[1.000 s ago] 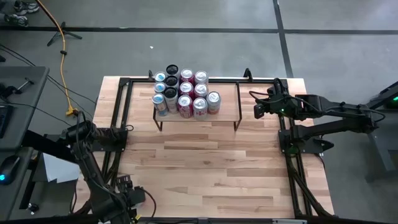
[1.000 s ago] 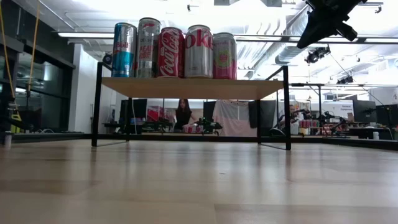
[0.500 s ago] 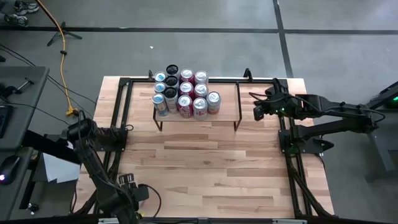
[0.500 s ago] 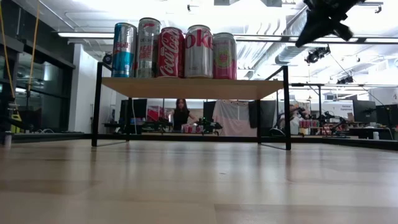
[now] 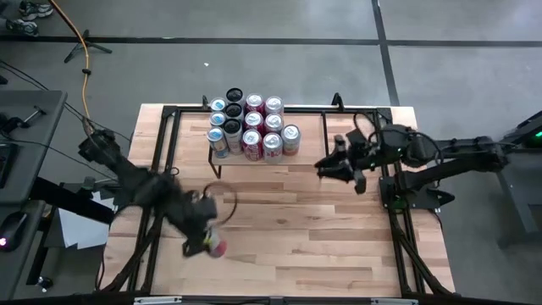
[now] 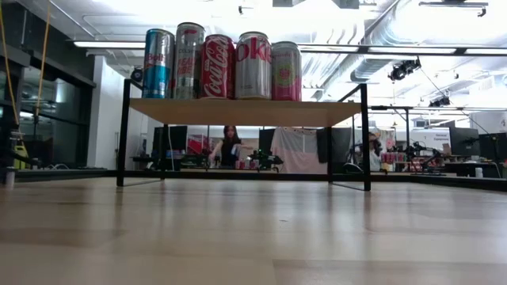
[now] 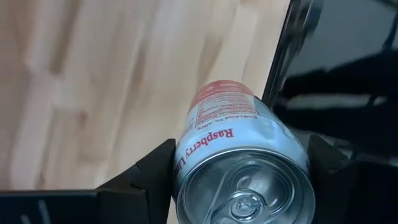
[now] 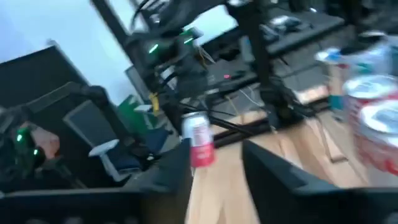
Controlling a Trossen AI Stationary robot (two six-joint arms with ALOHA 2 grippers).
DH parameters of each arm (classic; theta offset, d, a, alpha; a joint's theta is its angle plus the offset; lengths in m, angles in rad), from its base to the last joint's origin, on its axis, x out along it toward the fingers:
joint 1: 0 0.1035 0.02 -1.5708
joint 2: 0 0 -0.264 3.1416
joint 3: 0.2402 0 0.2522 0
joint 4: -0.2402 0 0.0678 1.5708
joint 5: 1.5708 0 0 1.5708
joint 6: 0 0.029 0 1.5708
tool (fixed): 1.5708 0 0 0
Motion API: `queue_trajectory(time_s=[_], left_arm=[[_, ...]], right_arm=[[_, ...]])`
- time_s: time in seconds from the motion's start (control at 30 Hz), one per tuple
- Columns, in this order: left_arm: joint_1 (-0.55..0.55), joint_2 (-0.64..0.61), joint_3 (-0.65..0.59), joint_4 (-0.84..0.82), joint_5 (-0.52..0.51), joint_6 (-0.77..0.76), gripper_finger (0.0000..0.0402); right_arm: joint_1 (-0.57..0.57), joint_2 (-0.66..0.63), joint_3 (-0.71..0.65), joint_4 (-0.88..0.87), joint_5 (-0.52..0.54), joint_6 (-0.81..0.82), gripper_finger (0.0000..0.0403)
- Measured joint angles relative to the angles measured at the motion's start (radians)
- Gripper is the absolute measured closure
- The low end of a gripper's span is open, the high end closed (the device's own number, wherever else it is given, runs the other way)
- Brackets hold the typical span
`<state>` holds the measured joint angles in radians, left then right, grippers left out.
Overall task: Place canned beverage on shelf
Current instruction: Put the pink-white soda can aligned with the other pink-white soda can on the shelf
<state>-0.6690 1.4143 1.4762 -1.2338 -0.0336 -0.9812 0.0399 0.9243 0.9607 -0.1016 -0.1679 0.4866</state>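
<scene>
A light wood table [image 5: 288, 224] is filling the overhead view, standing on a grey floor, with a black frame running along its sides. From table height, a bright workshop with ceiling pipes is showing behind it, and a person [image 6: 230, 146] is sitting far off beneath the shelf line.

Nearest, over the front left part of the table, the left gripper [image 5: 206, 240] is holding a canned beverage [image 5: 216, 246]. In the left wrist view the can [image 7: 239, 162] is sitting between the two dark fingers [image 7: 152, 171], which are pressing on either side of it. It is a silver can with a pink and red label, small printed text and the words "Raspberry Li" partly readable, and its pull-tab top is facing the camera.

Farther back on the right, the right gripper [image 5: 332, 167] is hanging just off the right end of the shelf [image 5: 309, 152], holding nothing, its fingers standing a narrow way apart.

At the far side, the shelf is showing a light wood top on thin black legs. A cluster of upright cans [image 5: 250, 127] is crowding its left half: blue, silver, red and pink ones in rows.
</scene>
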Motion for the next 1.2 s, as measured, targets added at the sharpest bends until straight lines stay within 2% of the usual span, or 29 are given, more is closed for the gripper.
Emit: queue_trajectory(time_s=[0.23, 0.33, 0.4, 0.6, 0.8, 1.1, 1.2], left_arm=[[0.211, 0.057, 0.175, -0.013, 0.003, 0.262, 0.0213], [0.271, 0.113, 0.258, -0.038, 0.003, 0.375, 0.0213], [0.304, 0.155, 0.306, -0.054, -0.005, 0.447, 0.0213], [0.389, 0.246, 0.389, -0.048, -0.073, 0.611, 0.0213], [0.421, 0.304, 0.398, -0.026, -0.132, 0.653, 0.0213], [0.42, 0.338, 0.399, 0.16, -0.19, 0.671, 0.0213], [0.42, 0.353, 0.399, 0.168, -0.195, 0.684, 0.0213]], right_arm=[[0.112, 0.157, 0.0, 0.203, 0.062, -0.154, 0.0135], [0.133, 0.238, 0.001, 0.263, 0.07, -0.181, 0.0086], [0.139, 0.291, 0.001, 0.293, 0.074, -0.205, 0.0067], [0.156, 0.425, 0.001, 0.3, 0.126, -0.347, 0.0055], [0.172, 0.503, 0.001, 0.3, 0.266, -0.445, 0.0054], [0.194, 0.53, 0.001, 0.286, 0.265, -0.415, 0.0054], [0.2, 0.531, 0.001, 0.281, 0.242, -0.409, 0.0054]])
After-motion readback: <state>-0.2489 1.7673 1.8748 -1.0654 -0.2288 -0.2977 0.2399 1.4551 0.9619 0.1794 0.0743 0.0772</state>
